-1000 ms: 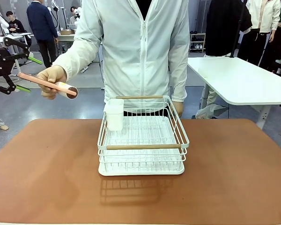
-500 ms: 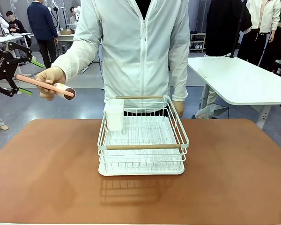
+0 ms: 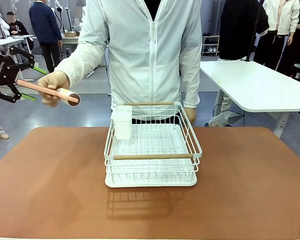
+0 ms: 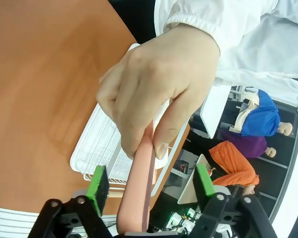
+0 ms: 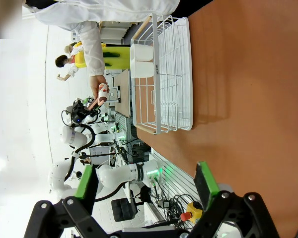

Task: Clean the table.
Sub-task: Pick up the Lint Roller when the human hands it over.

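Beyond the table's (image 3: pixel 50 185) far-left corner, held up in the air: left gripper (image 3: pixel 34 82), jaws wide, straddling the pink handle of a lint roller (image 3: pixel 60 92), pads clear of it on both sides. Farther along that handle: a person's hand (image 3: pixel 54 81), wrapped around it. Mid-table, toward the far edge: a white wire rack (image 3: pixel 152 156) with a white cup (image 3: pixel 122 122) in its far-left corner. Facing table and rack from the right: right gripper (image 5: pixel 145 183), jaws wide apart.
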Motion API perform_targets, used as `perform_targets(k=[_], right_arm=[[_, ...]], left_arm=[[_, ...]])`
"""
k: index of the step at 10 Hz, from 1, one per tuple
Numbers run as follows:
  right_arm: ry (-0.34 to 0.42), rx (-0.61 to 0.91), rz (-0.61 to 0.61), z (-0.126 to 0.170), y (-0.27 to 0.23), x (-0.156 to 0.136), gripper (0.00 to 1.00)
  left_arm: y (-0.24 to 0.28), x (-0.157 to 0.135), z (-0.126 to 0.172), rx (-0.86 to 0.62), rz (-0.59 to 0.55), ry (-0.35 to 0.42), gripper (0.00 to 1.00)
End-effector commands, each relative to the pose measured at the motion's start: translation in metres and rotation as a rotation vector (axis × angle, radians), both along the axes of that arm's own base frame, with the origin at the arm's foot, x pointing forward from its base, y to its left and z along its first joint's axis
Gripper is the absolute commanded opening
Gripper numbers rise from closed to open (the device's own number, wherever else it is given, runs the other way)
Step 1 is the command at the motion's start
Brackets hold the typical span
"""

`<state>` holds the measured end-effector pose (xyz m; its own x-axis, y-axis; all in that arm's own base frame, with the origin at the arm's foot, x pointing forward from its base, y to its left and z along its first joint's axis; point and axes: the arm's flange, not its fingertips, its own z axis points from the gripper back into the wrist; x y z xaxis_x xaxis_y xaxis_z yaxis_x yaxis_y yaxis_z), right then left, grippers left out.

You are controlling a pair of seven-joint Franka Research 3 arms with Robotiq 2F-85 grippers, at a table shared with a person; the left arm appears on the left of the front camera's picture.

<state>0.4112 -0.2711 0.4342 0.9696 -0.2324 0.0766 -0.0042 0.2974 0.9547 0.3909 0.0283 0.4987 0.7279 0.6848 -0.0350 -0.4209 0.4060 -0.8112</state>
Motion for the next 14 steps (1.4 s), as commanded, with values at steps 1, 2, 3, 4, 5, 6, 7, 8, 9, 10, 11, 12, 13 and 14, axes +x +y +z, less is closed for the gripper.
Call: perform_targets(k=[1,2,3,4,5,6,7,8,9,10,11,12,13,14], right_arm=[[-0.004,-0.004,0.004,0.0038,0.0019,-0.0027,1.0],[-0.004,-0.004,0.004,0.0038,0.0019,-0.0027,1.0],[-0.004,-0.004,0.004,0.0038,0.0019,-0.0027,1.0],[-0.004,-0.004,0.004,0.0038,0.0019,-0.0027,1.0],[-0.004,-0.004,0.004,0.0038,0.0019,-0.0027,1.0],[-0.004,-0.004,0.004,0.0038,0.0019,-0.0027,1.0],[-0.004,-0.004,0.004,0.0038,0.0019,-0.0027,1.0],[-0.004,-0.004,0.004,0.0038,0.0019,-0.0027,1.0],[-0.004,-0.004,0.004,0.0038,0.0019,-0.0027,1.0],[-0.004,-0.004,0.004,0.0038,0.0019,-0.0027,1.0],[-0.004,-0.004,0.004,0.0038,0.0019,-0.0027,1.0],[-0.004,-0.004,0.004,0.0038,0.0019,-0.0027,1.0],[-0.004,-0.004,0.004,0.0038,0.0019,-0.0027,1.0],[-0.004,-0.004,0.004,0.0038,0.0019,-0.0027,1.0]], left_arm=[[-0.0022,0.0042,-0.0006,-0.012,0.009,-0.024,0.81],[-0.0031,0.0036,0.0002,-0.015,0.004,-0.028,0.61],[-0.0031,0.004,0.0004,-0.017,0.005,-0.03,0.64],[-0.003,0.0039,0.0,-0.017,0.004,-0.03,0.42],[-0.0028,0.0038,0.0005,-0.019,0.001,-0.032,0.44],[-0.0035,0.0036,0.0008,-0.019,-0.001,-0.035,0.22],[-0.004,0.0033,0.0007,-0.015,-0.003,-0.037,0.25],[-0.0041,0.0035,0.0003,-0.01,-0.005,-0.039,0.03],[-0.0041,0.0035,0.0,-0.01,-0.006,-0.036,0.05],[-0.0046,0.0032,0.0001,-0.012,-0.008,-0.036,0.0],[-0.0045,0.0034,0.0003,-0.014,-0.007,-0.037,0.0],[-0.0042,0.0036,0.0,-0.015,-0.007,-0.036,0.0],[-0.0038,0.0044,0.0006,-0.011,0.0,-0.043,0.0],[-0.0001,0.0035,0.0047,0.003,0.04,-0.08,0.0]])
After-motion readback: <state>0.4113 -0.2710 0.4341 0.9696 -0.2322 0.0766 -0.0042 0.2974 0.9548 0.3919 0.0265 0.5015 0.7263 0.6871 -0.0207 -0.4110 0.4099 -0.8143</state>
